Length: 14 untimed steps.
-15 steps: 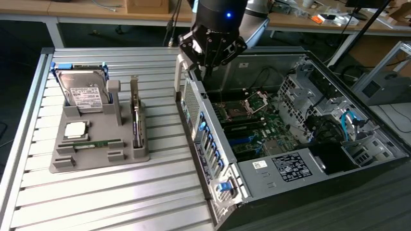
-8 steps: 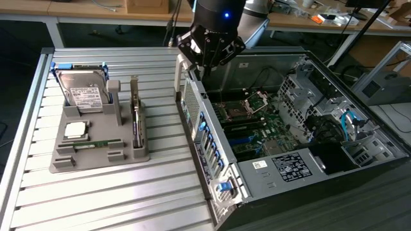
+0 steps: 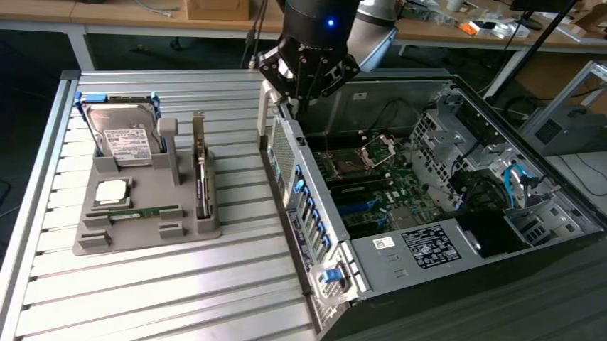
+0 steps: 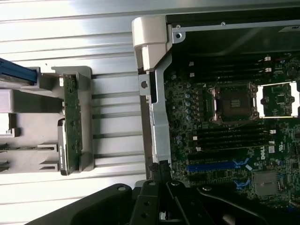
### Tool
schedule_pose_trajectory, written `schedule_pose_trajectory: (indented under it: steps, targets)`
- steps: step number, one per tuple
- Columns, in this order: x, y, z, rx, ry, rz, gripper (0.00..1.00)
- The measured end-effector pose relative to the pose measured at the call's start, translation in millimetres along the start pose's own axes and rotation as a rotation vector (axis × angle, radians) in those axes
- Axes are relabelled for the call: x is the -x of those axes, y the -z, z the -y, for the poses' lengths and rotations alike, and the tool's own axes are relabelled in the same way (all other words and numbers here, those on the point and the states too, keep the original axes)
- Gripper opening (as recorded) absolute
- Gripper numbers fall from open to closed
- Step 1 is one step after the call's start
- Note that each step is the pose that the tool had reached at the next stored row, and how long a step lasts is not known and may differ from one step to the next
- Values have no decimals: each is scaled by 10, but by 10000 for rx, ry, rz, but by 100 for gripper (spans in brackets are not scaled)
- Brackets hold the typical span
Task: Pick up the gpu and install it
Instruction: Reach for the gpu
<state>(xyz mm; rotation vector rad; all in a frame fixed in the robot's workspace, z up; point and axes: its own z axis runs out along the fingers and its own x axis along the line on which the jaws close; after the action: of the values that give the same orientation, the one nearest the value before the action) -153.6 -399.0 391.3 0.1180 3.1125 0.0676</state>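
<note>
The gpu (image 3: 201,170) is a thin dark card standing on edge in a slot of the grey holder (image 3: 142,238) on the table. It appears edge-on in the wrist view as the gpu (image 4: 72,122). My gripper (image 3: 292,106) hangs shut and holds nothing, over the side wall of the open computer case (image 3: 284,163) to the exterior view's right of the holder. In the wrist view the gripper (image 4: 159,168) has its fingers together above the case's metal rim (image 4: 157,117), well apart from the card.
The holder also carries a hard drive (image 3: 124,135), a processor (image 3: 112,190) and a green memory stick (image 3: 142,212). Inside the case lie the motherboard (image 3: 379,192), its empty processor socket (image 4: 234,101) and blue slots (image 4: 211,165). The slatted metal table (image 3: 161,291) surrounds the holder.
</note>
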Motion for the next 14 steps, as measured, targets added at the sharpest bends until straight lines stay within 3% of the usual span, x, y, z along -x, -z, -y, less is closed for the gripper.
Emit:
schedule_pose_trajectory:
  steps: [14]
  targets:
    - [-106,-1,8,0,0,1,11]
